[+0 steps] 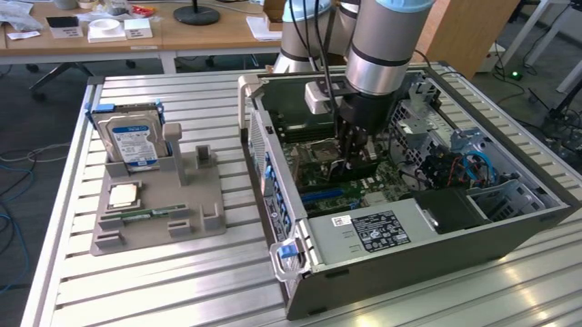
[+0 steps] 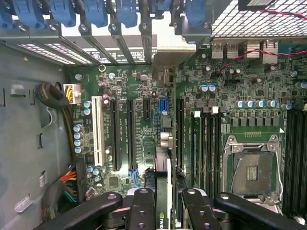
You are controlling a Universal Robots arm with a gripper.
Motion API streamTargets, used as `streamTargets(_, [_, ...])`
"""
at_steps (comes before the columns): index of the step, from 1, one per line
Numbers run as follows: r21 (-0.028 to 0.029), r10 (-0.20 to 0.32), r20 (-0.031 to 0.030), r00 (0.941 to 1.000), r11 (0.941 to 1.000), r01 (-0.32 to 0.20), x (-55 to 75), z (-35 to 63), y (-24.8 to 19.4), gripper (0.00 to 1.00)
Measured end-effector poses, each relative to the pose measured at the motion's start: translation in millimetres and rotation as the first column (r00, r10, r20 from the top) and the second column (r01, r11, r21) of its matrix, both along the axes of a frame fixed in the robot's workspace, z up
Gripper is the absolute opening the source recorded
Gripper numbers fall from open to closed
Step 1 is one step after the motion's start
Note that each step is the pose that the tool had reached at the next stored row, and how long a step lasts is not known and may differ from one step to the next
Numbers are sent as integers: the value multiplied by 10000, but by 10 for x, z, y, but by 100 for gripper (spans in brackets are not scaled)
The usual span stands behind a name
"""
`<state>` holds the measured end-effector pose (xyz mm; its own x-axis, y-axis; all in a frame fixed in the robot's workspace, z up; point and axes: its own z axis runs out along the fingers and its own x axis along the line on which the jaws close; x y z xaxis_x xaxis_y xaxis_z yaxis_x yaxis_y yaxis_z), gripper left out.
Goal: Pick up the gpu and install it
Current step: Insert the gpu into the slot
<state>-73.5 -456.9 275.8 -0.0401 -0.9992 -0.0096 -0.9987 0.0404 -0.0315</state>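
Note:
The gpu shows edge-on in the wrist view as a thin black and green card clamped between my two fingers. My gripper is shut on it. The card hangs above the green motherboard, over the strip between the black expansion slots and the memory slots. In the exterior view my gripper reaches down into the open computer case, and the dark gpu sits at its tips just above the board. Whether the card's lower edge touches a slot is hidden.
A grey fixture tray on the exterior view's left holds a hard drive, a CPU chip and a RAM strip. Inside the case are the CPU socket, a white slot, blue bracket latches, a power supply and cables.

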Motion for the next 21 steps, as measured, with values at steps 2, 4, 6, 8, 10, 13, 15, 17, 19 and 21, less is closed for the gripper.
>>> streamTargets(2, [-13, -1, 0, 10000, 10000, 1, -3, -34, -1, 26])
streamTargets(4, [-23, -1, 0, 10000, 10000, 1, -5, -67, -1, 26])
streamTargets(6, [-33, -2, 0, 10000, 10000, 2, -8, -98, 0, 26])
streamTargets(8, [-40, -1, -1, 10000, 10000, 1, -11, -105, -1, 26])
streamTargets(10, [-40, -3, -1, 10000, 10000, 3, -23, -108, -1, 26])
streamTargets(13, [-50, -2, -1, 10000, 10000, 2, -40, -111, -1, 26])
streamTargets(15, [-53, -1, 1, 10000, 10000, 1, -44, -113, -4, 26])
streamTargets(17, [-61, -1, 0, 10000, 10000, 1, -46, -114, -17, 26])
streamTargets(19, [-64, -3, 0, 10000, 10000, 3, -52, -118, -20, 26])
streamTargets(21, [-65, -1, 0, 10000, 10000, 1, -66, -124, -20, 26])
